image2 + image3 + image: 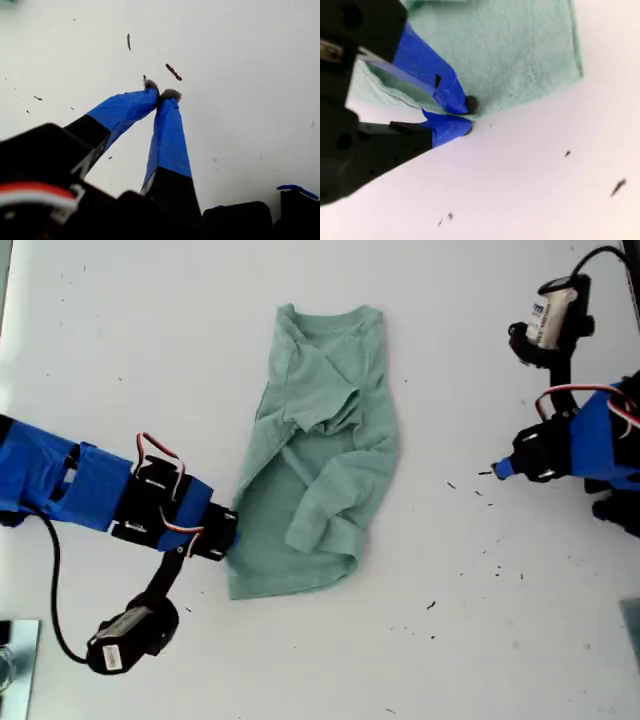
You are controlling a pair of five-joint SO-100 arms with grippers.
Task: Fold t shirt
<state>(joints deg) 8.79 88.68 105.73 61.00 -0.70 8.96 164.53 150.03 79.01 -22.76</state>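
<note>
White speckled table [120,330] — t shirt [320,450] rumpled.

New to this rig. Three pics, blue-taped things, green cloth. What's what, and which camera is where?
These are two small robot arms with blue-taped pincer grippers, working on a white table. The exterior view looks down on the whole scene. The other two pictures come from cameras mounted on each arm's gripper.

The green cloth is a t shirt, lying partly folded and rumpled in the middle.

The second wrist view looks along my second gripper, whose jaws are closed on the shirt's edge. That matches the arm at the exterior view's left, touching the shirt's lower corner.

The first wrist view shows my first gripper shut, tips together, holding nothing over bare table with small dark specks. That is the arm at the exterior view's right, away from the shirt.
</note>
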